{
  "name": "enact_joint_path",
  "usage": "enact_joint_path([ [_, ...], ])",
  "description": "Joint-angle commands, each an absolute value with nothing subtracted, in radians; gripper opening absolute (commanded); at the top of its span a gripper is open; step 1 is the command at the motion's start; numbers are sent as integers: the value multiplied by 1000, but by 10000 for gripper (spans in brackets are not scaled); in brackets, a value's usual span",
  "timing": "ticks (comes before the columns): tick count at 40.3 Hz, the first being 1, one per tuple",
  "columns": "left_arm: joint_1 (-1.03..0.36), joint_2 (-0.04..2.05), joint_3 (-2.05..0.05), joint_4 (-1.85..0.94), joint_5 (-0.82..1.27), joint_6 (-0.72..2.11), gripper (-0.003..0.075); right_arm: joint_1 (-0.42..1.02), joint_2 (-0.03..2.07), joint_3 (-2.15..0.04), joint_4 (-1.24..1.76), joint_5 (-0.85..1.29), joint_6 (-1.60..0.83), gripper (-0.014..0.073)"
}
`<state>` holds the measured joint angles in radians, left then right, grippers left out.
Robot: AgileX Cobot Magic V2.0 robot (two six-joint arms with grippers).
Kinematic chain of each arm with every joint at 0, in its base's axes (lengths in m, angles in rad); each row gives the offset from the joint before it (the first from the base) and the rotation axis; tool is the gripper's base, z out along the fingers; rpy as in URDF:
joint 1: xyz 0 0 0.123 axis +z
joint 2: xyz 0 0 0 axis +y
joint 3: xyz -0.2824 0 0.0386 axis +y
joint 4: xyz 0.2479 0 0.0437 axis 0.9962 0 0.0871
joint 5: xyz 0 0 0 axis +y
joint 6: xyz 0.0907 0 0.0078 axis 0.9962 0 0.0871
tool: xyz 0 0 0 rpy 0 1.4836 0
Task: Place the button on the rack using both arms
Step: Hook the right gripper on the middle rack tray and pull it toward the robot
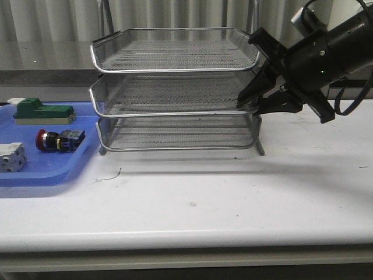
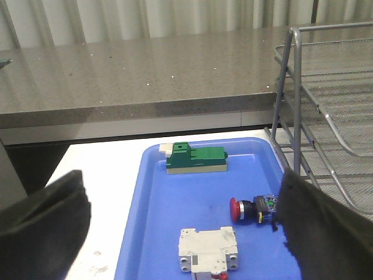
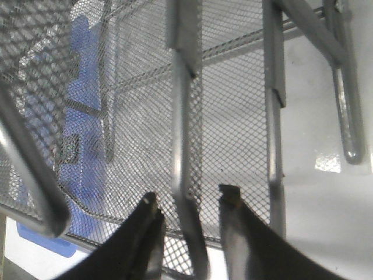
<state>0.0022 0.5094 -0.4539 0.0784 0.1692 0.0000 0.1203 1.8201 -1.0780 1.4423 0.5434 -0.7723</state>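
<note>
While the right end effector [image 1: 265, 105] sits at the rack's [image 1: 175, 87] right side, fingers spread around the middle tray's wire rim without pinching it, the button [image 1: 58, 140] lies on the blue tray [image 1: 35, 175] at nine o'clock from the rack. Its long axis runs left to right, red head leftward. Nearer, the left end effector [image 2: 180, 233] hovers released, the button toward its right finger.

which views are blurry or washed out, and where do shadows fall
Front view: soft overall, the rack casts a broad faint shadow on the white table. Left wrist view: sharpest on the button and blue tray, but the near fingers are dark blurred masses. Right wrist view: the closest rack wires are out of focus, with glare on the table surface.
</note>
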Motion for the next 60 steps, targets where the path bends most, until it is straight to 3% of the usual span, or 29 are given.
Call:
enact_joint_path([
  [1, 3, 518, -489, 77, 83, 0, 617, 120, 1776, -1111, 1481, 566, -786, 160],
  [14, 3, 518, -489, 77, 83, 0, 617, 120, 1776, -1111, 1481, 566, -786, 2],
  [30, 3, 518, -489, 77, 73, 0, 617, 119, 1696, -1024, 1457, 583, -831, 2],
  [60, 3, 518, -489, 77, 73, 0, 617, 119, 1424, -559, 1583, 638, -1051, 2],
])
